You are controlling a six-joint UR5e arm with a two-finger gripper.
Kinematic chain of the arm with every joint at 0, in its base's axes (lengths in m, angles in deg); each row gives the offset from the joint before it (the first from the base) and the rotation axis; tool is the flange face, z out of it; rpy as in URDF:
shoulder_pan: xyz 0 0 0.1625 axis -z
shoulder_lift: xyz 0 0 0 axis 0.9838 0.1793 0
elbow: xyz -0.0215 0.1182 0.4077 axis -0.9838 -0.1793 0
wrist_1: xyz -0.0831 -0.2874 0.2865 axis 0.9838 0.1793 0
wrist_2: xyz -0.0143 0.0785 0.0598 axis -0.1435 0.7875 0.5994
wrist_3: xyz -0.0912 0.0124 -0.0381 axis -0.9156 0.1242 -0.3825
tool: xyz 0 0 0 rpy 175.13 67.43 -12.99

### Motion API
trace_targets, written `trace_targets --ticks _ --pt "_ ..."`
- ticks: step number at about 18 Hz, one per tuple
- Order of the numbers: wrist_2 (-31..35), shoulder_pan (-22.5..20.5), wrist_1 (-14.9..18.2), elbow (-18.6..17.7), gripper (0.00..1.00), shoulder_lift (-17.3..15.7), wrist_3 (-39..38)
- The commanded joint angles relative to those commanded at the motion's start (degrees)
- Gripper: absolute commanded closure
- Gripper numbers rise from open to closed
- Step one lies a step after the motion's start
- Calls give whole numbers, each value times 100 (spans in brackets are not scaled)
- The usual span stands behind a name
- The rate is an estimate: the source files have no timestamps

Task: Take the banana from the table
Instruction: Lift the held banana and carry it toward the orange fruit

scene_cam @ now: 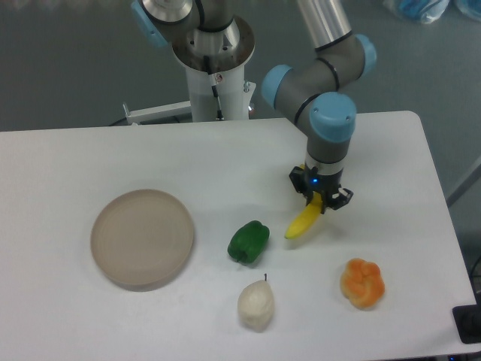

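Observation:
The yellow banana [304, 222] hangs tilted in my gripper [321, 194], its lower end pointing down-left toward the white table [225, 158]. The fingers are shut on its middle, which they partly hide. Whether the lower tip still touches the tabletop is unclear. The arm reaches in from the top of the view, right of the table's middle.
A green pepper [248, 241] lies just left of the banana. A whitish pear [255, 304] sits near the front edge, and an orange lumpy fruit [362, 283] lies at the front right. A round beige plate [142, 238] rests on the left.

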Motion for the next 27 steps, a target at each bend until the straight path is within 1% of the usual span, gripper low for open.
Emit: trace_targets --ticks 1,3,6,8,9,14,23,27 --pt "-9 9 62 158 67 9 0" --pt "-114 35 80 518 67 105 -35" --pt "-553 18 159 984 67 228 -97" --pt "-571 27 141 1100 67 325 -97" --pt "-572 27 141 1266 67 403 -97" --pt "-572 44 150 1706 67 606 -88" --pt "-501 70 150 2014 67 721 -88" --pt "-501 70 159 2076 67 738 -35"
